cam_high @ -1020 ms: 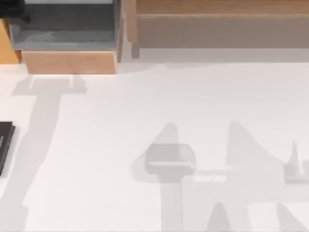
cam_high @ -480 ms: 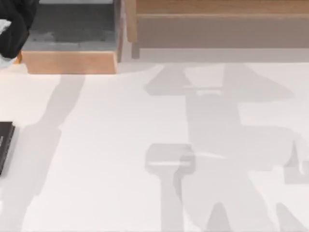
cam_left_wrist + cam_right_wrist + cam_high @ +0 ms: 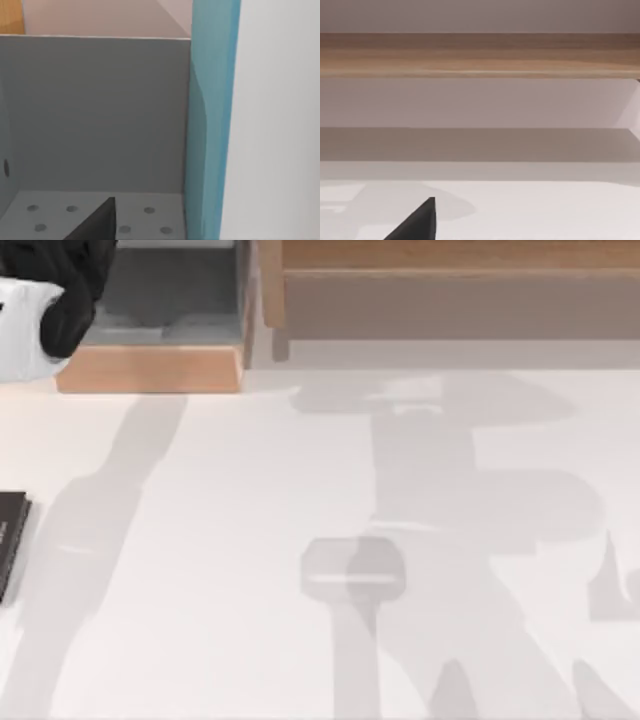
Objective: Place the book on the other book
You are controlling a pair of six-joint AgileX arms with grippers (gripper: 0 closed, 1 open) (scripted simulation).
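The other book (image 3: 11, 543), plain black, lies flat at the tabletop's (image 3: 300, 500) left edge. Above it, the left gripper (image 3: 45, 305) hovers over the grey wooden-fronted box (image 3: 150, 340); I cannot tell whether its fingers are spread.

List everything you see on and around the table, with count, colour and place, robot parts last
black book: one, black, at the table's left edge, partly cut off by the frame
table: one, white, across the top view
open box: one, wooden front with grey inside, top left of the table
teal panel: one, teal, upright beside the box's grey wall in the left wrist view
wooden shelf: one, light wood, along the table's far edge
left arm: one, black and white, at the box's left end
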